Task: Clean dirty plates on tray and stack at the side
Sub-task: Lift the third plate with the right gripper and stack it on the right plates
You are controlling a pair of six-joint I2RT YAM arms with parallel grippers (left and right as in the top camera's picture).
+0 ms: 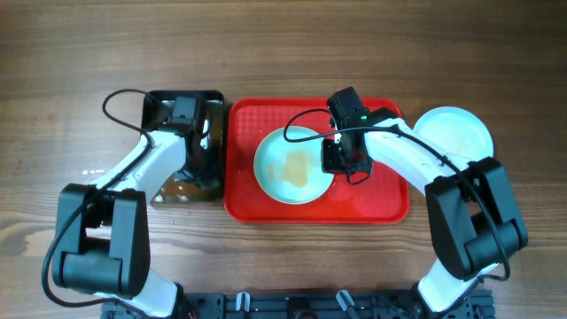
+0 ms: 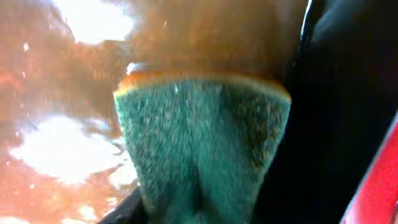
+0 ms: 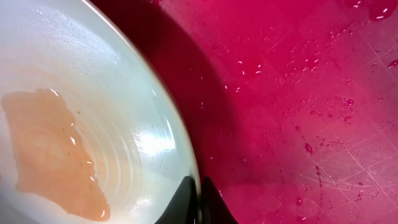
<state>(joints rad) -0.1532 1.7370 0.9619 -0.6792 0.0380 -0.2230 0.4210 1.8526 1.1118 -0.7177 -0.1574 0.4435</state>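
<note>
Landmark: red tray (image 1: 372, 199), lying flat at the centre of the tabletop (image 1: 71, 71); all places below are given from it.
Plate 1: pale blue-white plate (image 1: 288, 168) on the red tray, left of the tray's middle, sitting flat.
Plate 1 soil: orange sauce smear (image 3: 50, 149) at the plate's centre, wet and glossy in the right wrist view.
Plate 2: second plate (image 1: 454, 133) off the red tray, on the tabletop just beside its right far corner.
Tray surface: water droplets (image 3: 311, 149) scattered on the red plastic to the right of plate 1.
Black tray: deeper black tray (image 1: 216, 106) just beside the red tray's left edge; brownish liquid (image 2: 56, 155) inside it.
Right gripper (image 1: 333, 163): over the red tray, at plate 1's right rim.
Right jaws: closed together, tips at the rim edge; cannot tell whether the rim is pinched between them.
Left gripper (image 1: 190, 124): left of the red tray, down inside the black tray.
Left jaws: holding a green sponge (image 2: 199, 143) with an orange edge; its near end is squeezed narrow, its far end is in the liquid.
</note>
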